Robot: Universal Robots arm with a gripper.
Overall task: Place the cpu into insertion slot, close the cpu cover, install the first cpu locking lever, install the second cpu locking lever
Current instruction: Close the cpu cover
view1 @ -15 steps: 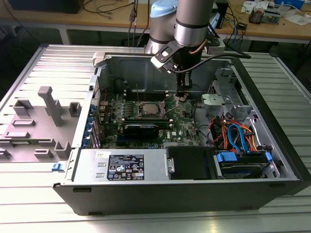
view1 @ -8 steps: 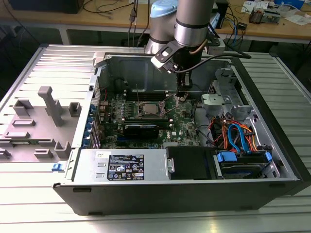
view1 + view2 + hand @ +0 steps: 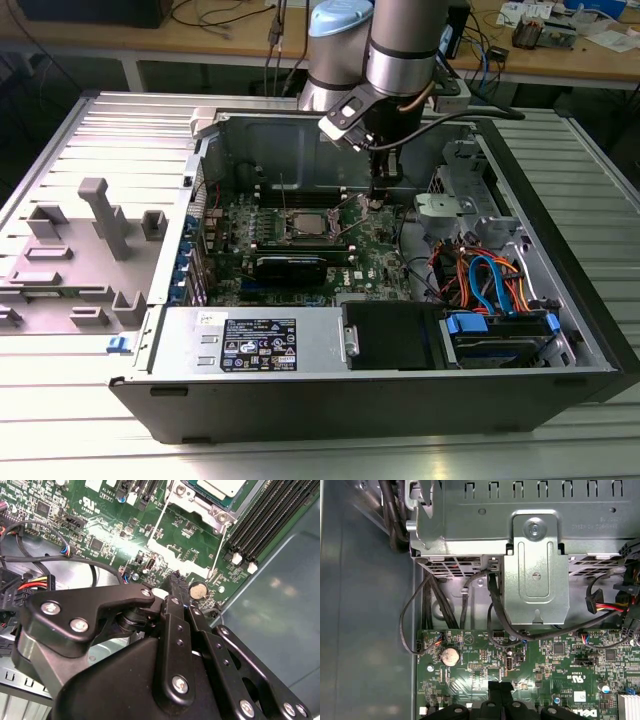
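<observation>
The cpu point(image 3: 308, 222) lies flat in the insertion slot point(image 3: 289, 230) at the middle of the green motherboard, silver top up. In the second wrist view the cpu point(image 3: 220, 486) has the silver cpu cover point(image 3: 192, 502) framing it. One thin wire locking lever stands up from the socket's side. My gripper point(image 3: 378, 200) hangs low over the board, just to the exterior view's right of the socket. Its black fingertips point(image 3: 175, 577) are pressed together with nothing between them, close to a coin cell point(image 3: 198, 590). The gripper point(image 3: 500, 686) also shows in the first wrist view.
A black card point(image 3: 290, 266) sits in front of the socket and memory slots point(image 3: 280, 188) behind it. A metal drive cage point(image 3: 535, 565) with cables point(image 3: 480, 280) stands to the exterior view's right. The case walls point(image 3: 330, 400) ring the board. A grey fixture point(image 3: 100, 215) is outside.
</observation>
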